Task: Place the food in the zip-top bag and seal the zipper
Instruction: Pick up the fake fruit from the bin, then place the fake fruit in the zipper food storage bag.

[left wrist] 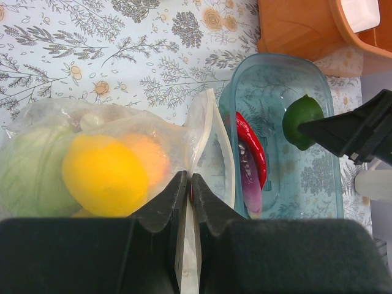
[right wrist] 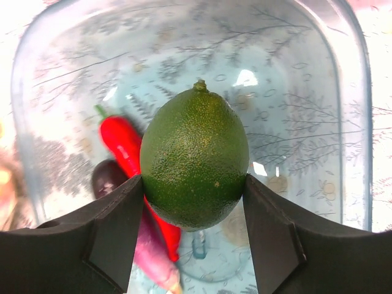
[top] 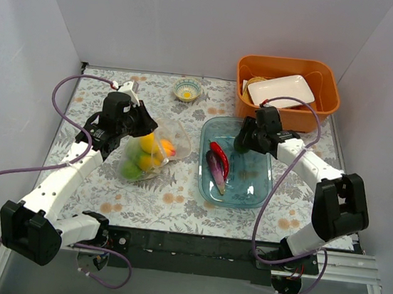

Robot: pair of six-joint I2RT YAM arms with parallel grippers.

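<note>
Right gripper: I hold the green lime across its widest girth, one finger on each flank, jaws set wide and pressed against the rind. The lime hangs above the blue tray, to the right of the red chilli and purple eggplant lying in it. I judge this toy fruit light and hard, its rounded skin apt to squirt from flat pads, hence the hold at the equator. Left gripper: I am clenched almost shut on the mouth edge of the zip-top bag, at its whitish zipper. The film looks thin, limp and slippery, so the stiffer rim is the place to pinch. Inside lie the lemon, cabbage and an orange fruit.
</note>
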